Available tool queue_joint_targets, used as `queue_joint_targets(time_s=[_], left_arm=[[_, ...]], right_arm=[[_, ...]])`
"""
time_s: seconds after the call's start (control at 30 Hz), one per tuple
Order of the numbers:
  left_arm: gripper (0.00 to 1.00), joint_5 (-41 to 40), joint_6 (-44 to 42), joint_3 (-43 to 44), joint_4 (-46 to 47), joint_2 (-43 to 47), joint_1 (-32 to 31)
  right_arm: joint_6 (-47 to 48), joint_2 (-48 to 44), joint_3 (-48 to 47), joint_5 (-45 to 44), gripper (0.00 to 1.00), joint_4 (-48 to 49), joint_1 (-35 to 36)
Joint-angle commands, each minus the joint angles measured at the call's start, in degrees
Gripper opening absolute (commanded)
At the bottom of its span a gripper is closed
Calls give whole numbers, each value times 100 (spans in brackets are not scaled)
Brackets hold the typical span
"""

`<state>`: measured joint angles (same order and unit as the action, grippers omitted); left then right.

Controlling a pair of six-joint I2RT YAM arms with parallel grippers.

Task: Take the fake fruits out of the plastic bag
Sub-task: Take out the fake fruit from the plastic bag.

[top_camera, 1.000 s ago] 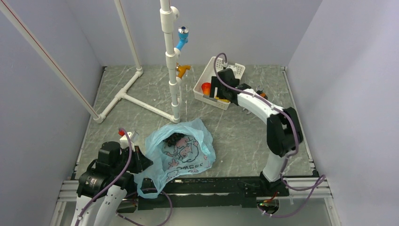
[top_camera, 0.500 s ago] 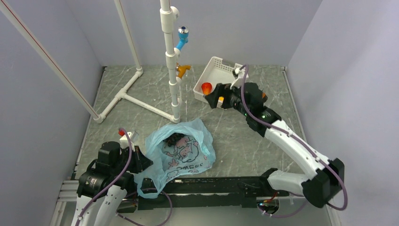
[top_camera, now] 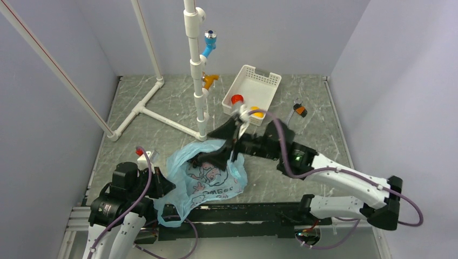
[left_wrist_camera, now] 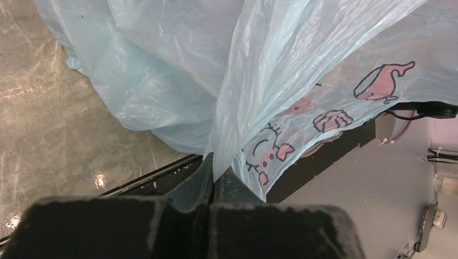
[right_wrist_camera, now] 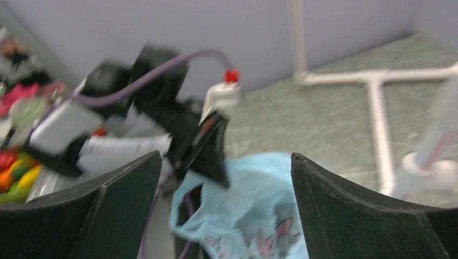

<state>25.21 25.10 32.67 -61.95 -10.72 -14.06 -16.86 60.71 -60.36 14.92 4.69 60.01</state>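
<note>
Right hand [top_camera: 216, 146] agape over plastic bag [top_camera: 209, 179]

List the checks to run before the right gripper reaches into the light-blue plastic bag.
1. Left gripper clamped on the thin light-blue whale-print plastic bag: ok.
2. Right gripper open: ok.
3. Right gripper over the bag: ok.
4. Dark grape bunch visible in the bag mouth: cannot tell, the right gripper covers it from above.
5. Right wrist view sharp enough to aim: not ok, blurred.
6. Red-orange round fruit and yellow-orange round fruit already in the white perforated basket: ok.
</note>
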Motion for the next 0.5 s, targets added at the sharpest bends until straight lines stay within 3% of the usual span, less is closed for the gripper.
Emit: queue_joint_targets(time_s=[0.0, 0.17, 0.37, 0.47], left_arm=[[0, 64, -57, -15, 159, 26, 27], [0, 62, -58, -21, 162, 28, 27], [0, 83, -93, -6, 149, -18, 28], [0, 80, -85, -15, 158, -9, 29]], right_arm=[[455, 554, -201, 113, 88, 197, 913], [1406, 1176, -120, -934, 75, -192, 2147], [1827, 1337, 870, -1756, 52, 277, 2243], [1992, 1581, 1032, -2402, 52, 339, 2241]])
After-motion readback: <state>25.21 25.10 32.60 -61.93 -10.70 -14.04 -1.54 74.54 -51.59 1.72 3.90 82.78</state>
